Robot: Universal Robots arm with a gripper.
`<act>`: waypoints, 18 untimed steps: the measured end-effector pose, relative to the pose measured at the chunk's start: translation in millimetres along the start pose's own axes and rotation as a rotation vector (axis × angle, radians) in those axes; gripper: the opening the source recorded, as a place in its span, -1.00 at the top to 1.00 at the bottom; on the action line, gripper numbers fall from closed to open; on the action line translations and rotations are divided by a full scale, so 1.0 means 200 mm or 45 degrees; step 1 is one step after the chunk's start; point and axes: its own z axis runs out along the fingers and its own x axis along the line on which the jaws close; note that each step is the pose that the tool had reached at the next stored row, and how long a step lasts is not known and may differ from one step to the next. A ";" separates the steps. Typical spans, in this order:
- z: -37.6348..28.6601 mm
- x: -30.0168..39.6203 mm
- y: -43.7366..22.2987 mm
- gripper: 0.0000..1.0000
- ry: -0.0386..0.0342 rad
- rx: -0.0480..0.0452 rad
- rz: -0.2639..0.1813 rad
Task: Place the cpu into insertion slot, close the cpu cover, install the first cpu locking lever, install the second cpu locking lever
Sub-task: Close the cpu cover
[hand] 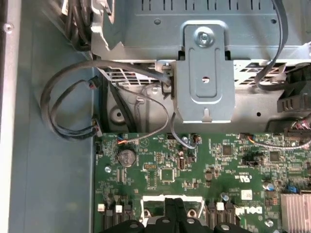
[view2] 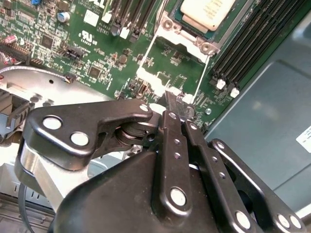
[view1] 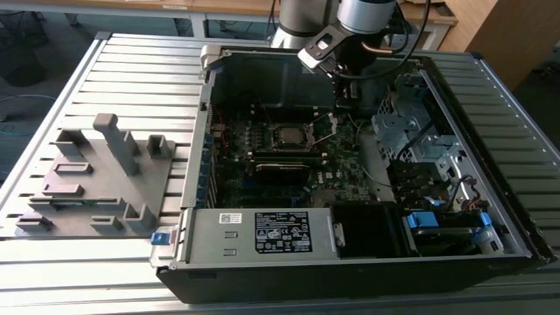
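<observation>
A slatted metal desk (view1: 131, 72) carries an open black computer case (view1: 350, 279) lying on its side. Inside it, a green motherboard (view1: 262, 187) lies beside a grey, labelled power supply (view1: 262, 233). A grey moulded fixture (view1: 96, 177) stands just beside the case, on the exterior view's left. The first wrist view shows smaller parts: a coin battery (hand: 127, 157), looped black cables (hand: 58, 111) and a grey metal bracket (hand: 204, 77).

One cpu (view2: 208, 11), one cpu cover (view2: 187, 35), two levers (view2: 147, 53).
</observation>
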 end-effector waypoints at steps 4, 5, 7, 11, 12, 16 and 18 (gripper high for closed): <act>0.006 0.002 0.039 0.80 -0.0001 0.000 0.000; 0.008 0.002 0.050 0.80 0.0000 0.000 0.000; 0.014 0.003 0.067 0.80 0.0003 0.000 0.000; 0.042 0.003 0.079 0.80 0.0000 0.000 0.000; 0.049 0.004 0.081 0.80 -0.0001 0.000 0.000; 0.072 0.004 0.089 0.80 0.0000 0.000 0.000; 0.078 0.004 0.092 0.80 0.0000 0.000 0.000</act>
